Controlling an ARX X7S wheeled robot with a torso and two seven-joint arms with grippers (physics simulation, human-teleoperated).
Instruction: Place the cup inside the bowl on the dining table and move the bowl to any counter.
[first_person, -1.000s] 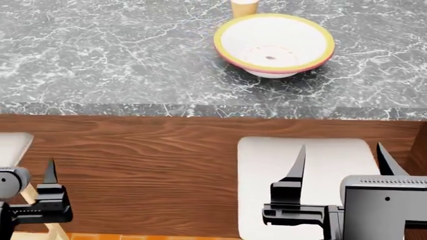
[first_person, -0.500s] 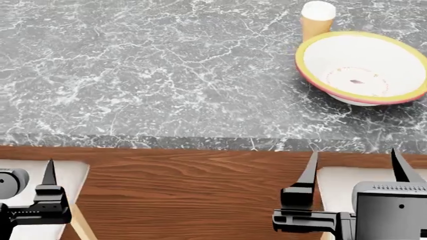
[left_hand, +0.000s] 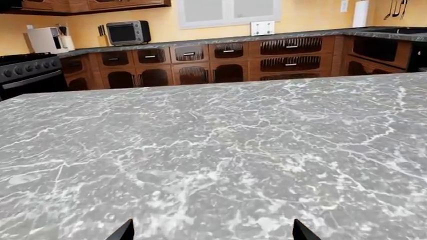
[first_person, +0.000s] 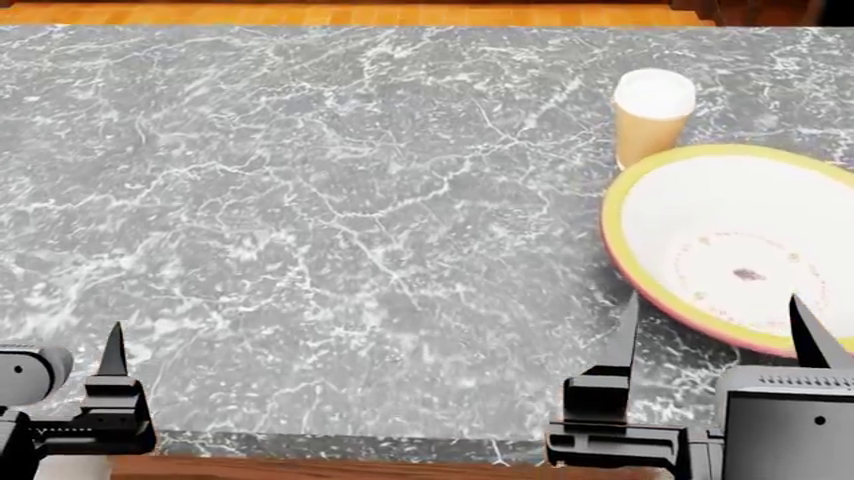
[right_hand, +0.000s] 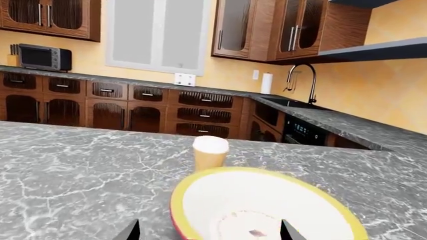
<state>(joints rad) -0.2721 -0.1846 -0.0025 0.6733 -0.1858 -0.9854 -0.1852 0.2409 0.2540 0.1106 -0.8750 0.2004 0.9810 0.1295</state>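
The cup (first_person: 653, 115), tan with a white lid, stands upright on the dining table (first_person: 334, 220) just behind the bowl (first_person: 707, 225). The bowl is white inside with a yellow rim and holds nothing. My right gripper (first_person: 714, 330) is open over the bowl's near edge; in the right wrist view the bowl (right_hand: 267, 210) lies right ahead of the open right gripper (right_hand: 209, 232), with the cup (right_hand: 210, 152) behind it. My left gripper (left_hand: 212, 235) is open over bare marble at the table's near left. A dark counter (right_hand: 333, 122) runs along the far wall.
Wooden cabinets line the wall under the counter (left_hand: 267, 37). A stove (left_hand: 27, 70), a microwave (left_hand: 127, 32), a sink tap (right_hand: 303, 82) and a paper towel roll (right_hand: 267, 82) sit along it. Orange floor (first_person: 334, 12) shows past the table's far edge.
The head view has advanced over the table: the wood side and white seats have nearly dropped out of sight, and bowl and cup now sit lower and further right. Both grippers stay open.
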